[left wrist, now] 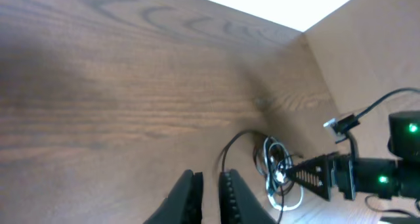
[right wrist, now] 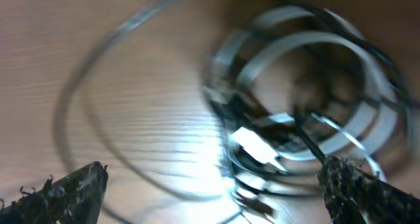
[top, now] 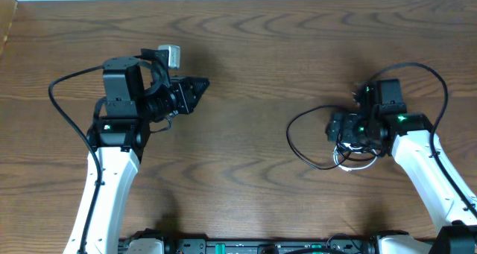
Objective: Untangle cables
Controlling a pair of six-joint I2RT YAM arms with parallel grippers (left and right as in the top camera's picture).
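Even light, overhead view sharp. Right wrist view heavily blurred — white glare on the cables [right wrist: 256, 146] — and the left wrist view slightly soft.

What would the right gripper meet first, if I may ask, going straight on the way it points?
Most likely the cables: the coiled bundle lies directly ahead of the open right gripper, though blur hides how close.
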